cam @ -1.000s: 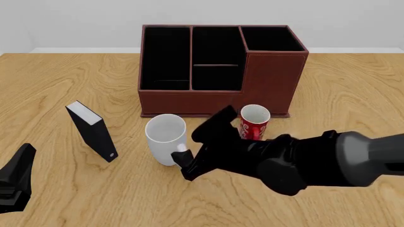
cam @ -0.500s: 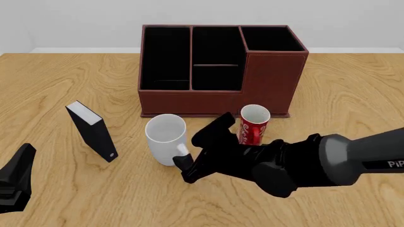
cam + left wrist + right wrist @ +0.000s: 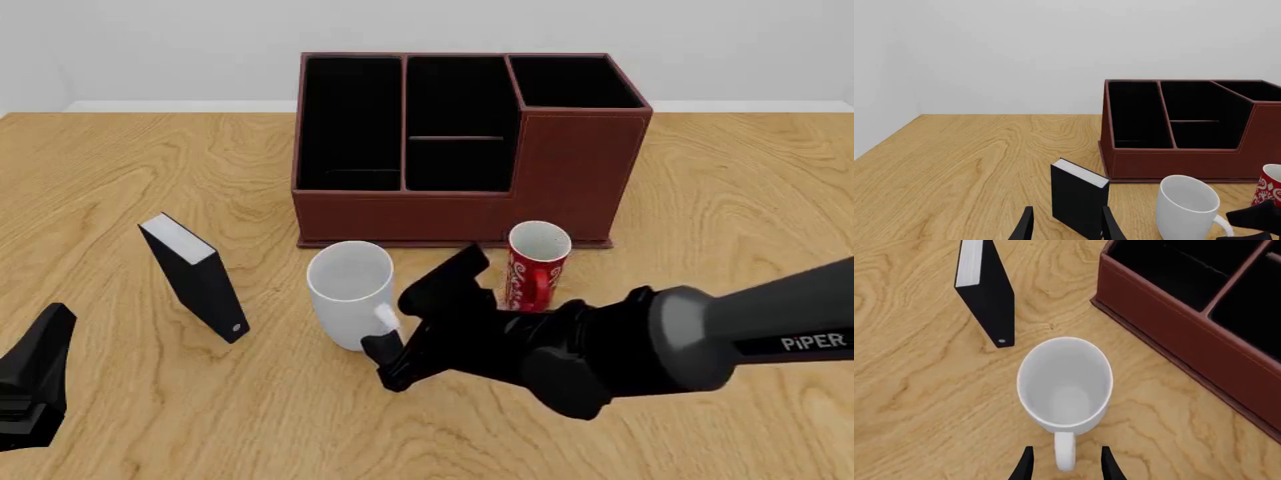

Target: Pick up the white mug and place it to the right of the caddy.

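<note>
1 white mug stands upright on the wooden table, just in front of the caddy and left of a red mug, its loop handle pointing back toward the right gripper. From the right wrist camera, that gripper's 2 fingertips sit apart on either side of the handle, jaws spread and not yet pinching it, so the mug looks untouched on the table. A black book-like box stands well to the mug's left. The left gripper is parked low near the table's near-left corner, its 2 fingers apart and holding nothing. I'd judge the task barely begun: the approach is lined up, but the closing, the lift, the carry past the red mug and the set-down on the bare wood right of the caddy are all left to do.
</note>
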Robot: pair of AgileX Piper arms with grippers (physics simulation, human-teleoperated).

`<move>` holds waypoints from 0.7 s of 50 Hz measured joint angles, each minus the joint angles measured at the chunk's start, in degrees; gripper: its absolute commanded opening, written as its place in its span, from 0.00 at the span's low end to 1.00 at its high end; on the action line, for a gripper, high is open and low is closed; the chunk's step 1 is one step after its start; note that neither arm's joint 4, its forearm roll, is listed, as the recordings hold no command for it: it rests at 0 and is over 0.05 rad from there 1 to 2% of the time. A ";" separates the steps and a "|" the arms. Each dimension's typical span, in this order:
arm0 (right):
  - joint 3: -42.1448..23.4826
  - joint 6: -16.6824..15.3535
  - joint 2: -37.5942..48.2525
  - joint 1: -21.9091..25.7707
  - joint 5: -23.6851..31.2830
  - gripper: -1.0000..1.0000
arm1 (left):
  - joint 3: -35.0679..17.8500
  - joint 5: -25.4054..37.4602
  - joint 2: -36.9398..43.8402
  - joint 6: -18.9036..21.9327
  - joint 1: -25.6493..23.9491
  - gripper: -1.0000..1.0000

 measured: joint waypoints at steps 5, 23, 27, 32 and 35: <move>-0.18 0.20 0.61 -0.04 -0.22 1.00 | 0.00 0.00 0.00 0.00 0.00 1.00; -1.06 0.81 2.90 0.01 -0.87 0.00 | 0.00 0.00 0.00 0.00 0.00 1.00; -1.13 0.57 2.93 0.09 -0.92 0.00 | 0.00 0.00 0.00 0.00 0.00 1.00; -1.12 -0.16 2.96 0.06 -0.94 0.00 | 0.00 0.00 0.00 0.00 0.00 1.00; -1.12 -0.46 2.97 0.04 -0.95 0.00 | 0.00 0.00 0.00 0.00 0.00 1.00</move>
